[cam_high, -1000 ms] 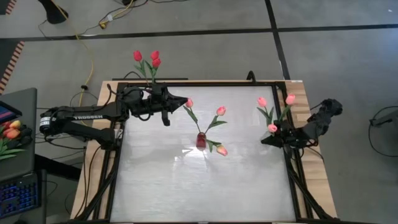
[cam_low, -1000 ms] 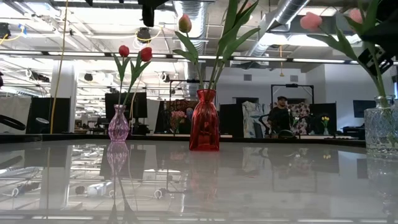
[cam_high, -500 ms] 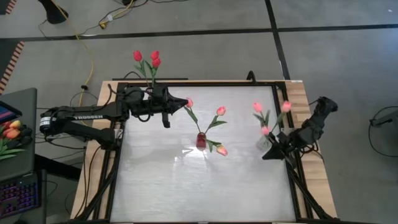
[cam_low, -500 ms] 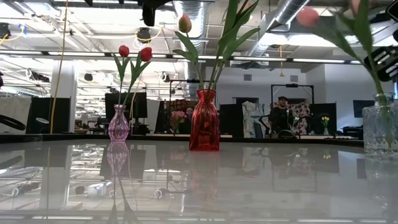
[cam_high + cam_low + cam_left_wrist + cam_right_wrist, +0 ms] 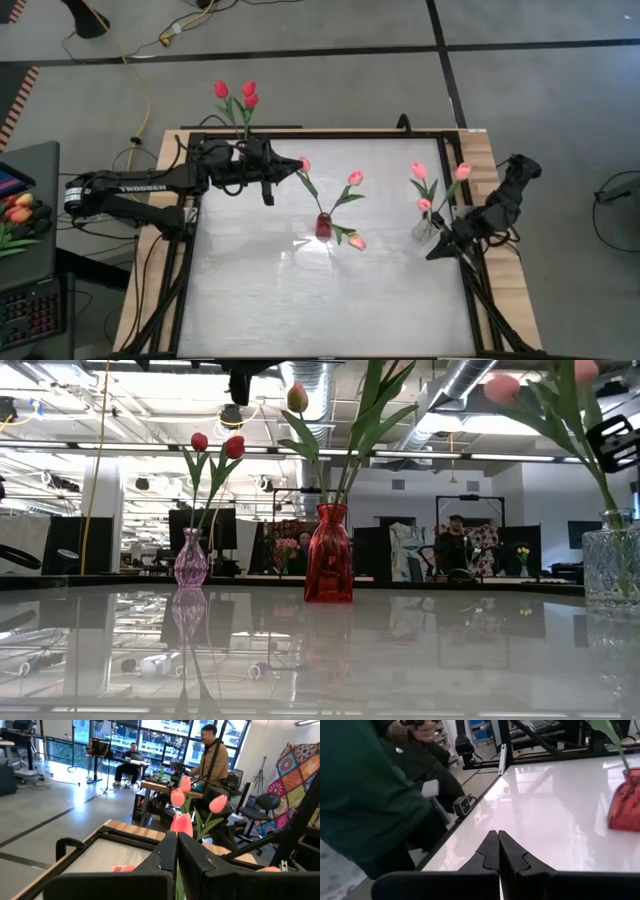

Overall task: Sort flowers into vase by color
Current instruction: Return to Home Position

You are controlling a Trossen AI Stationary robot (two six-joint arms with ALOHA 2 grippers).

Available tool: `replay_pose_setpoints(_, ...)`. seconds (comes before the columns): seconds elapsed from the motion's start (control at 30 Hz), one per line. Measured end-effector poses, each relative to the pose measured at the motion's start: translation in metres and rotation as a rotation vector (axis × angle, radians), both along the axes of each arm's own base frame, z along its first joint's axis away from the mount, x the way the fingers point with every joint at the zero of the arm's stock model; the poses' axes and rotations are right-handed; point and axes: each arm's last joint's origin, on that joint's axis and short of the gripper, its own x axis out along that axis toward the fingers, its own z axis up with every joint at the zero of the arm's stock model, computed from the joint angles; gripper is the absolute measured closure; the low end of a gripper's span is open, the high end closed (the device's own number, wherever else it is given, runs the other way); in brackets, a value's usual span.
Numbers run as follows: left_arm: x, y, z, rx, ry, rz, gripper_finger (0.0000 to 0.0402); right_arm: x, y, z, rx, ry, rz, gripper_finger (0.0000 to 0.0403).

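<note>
High view: right hand [image 5: 434, 251] clenched, empty, beside transparent vase [image 5: 608, 565]; left hand [image 5: 177, 835] seemingly clenched, far edge.

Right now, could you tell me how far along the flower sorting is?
Done, it seems: red tulips in the purple vase, orange-pink tulips in the red vase, pink tulips in the transparent vase. In hand: nothing; left gripper, by the purple vase, and right gripper, by the transparent vase, have fingers shut, empty. Left: no loose flower on the table, so probably only the return home.
</note>
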Motion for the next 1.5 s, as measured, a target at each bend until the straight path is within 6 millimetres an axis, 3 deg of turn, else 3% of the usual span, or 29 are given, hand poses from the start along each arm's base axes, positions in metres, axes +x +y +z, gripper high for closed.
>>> replay_pose_setpoints(0.2,0.0,0.0,-0.003,-0.008,0.034,-0.011,0.0401,-0.001,0.003,0.0,0.011,0.006,0.095,0.0384)
replay_pose_setpoints(0.6,0.0,-0.004,-0.007,0.029,0.017,-0.089,0.0401,0.002,0.011,-0.025,0.032,0.064,0.211,0.0383)
replay_pose_setpoints(0.83,-0.008,-0.006,-0.046,-0.041,-0.095,-0.092,0.0401,0.002,0.012,-0.026,0.006,0.049,0.223,0.0383)
replay_pose_setpoints(1.3,-0.028,-0.01,-0.113,-0.112,0.055,-0.076,0.0402,0.005,0.008,-0.027,-0.019,0.057,0.13,0.0373)
replay_pose_setpoints(1.5,-0.052,-0.015,-0.122,-0.141,0.022,-0.062,0.0402,0.005,0.008,-0.027,-0.023,0.062,0.135,0.0373)
